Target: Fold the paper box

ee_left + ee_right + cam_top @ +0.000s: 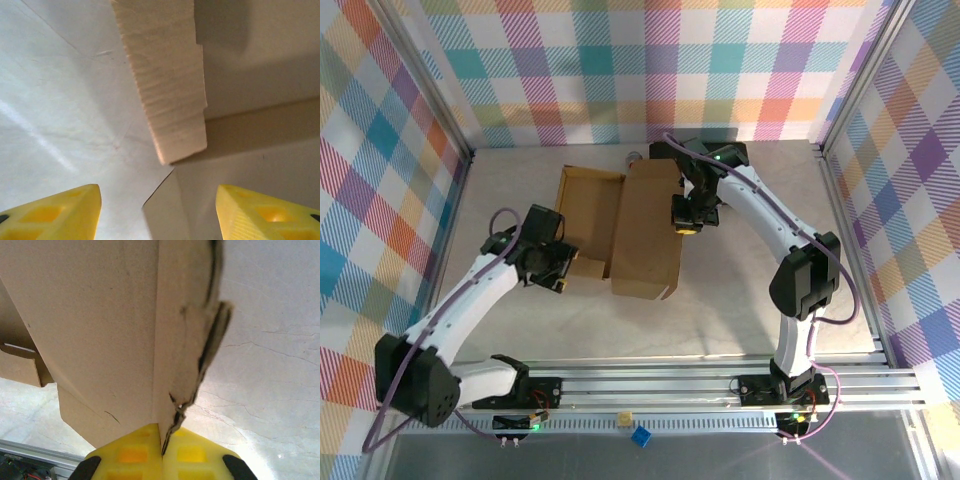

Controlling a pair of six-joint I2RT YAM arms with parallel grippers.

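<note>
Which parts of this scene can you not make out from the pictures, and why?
- Top view: the box floor under the raised lid is hidden by that lid.
- Top view: a small object behind the box is too small to identify.
- Left wrist view: the flap is cut off by the top edge, so which flap is unclear.

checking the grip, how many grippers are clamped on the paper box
1: the right gripper, shut on the paper box's right edge. The left gripper stands open by a flap.
</note>
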